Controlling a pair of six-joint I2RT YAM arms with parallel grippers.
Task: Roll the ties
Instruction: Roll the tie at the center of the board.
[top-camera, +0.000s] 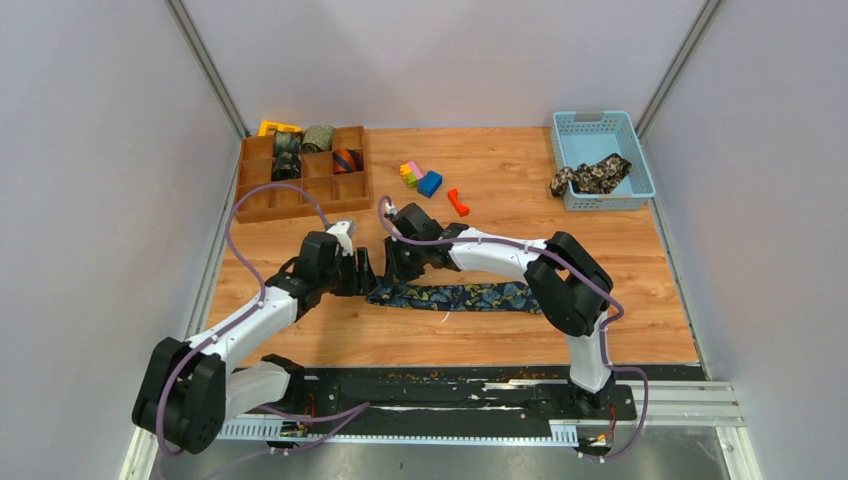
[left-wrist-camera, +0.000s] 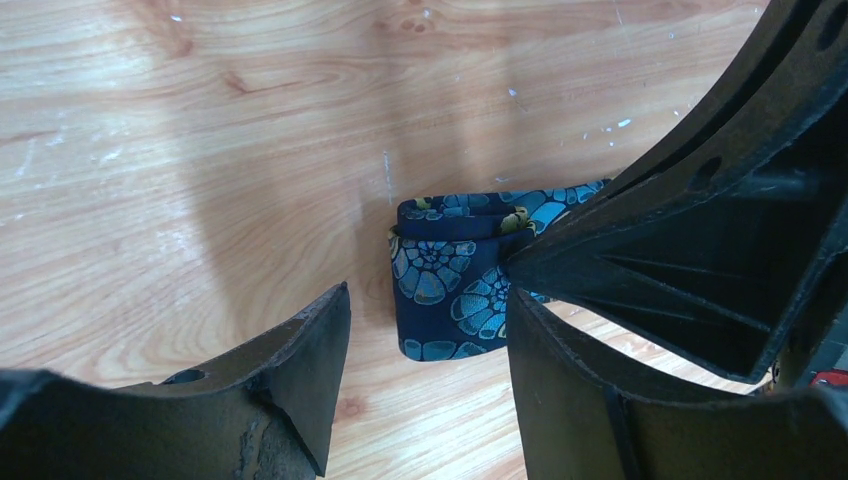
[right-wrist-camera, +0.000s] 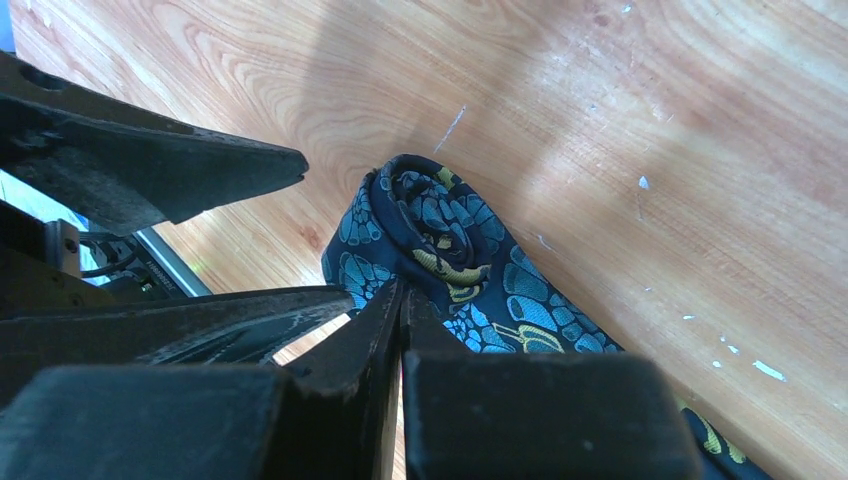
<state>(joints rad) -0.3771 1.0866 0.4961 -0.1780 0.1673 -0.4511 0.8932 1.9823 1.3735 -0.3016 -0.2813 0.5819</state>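
The left gripper (left-wrist-camera: 430, 390) is hovering with jaws apart, empty, at the curled end of the navy paisley tie (top-camera: 455, 296), a glossy strip lying flat on the grainy wooden table (top-camera: 520, 210). The right gripper (right-wrist-camera: 400, 297) is pinching that curl. Farther back, coiled ties (top-camera: 318, 139) are sitting in a compartmented tray (top-camera: 243, 186).
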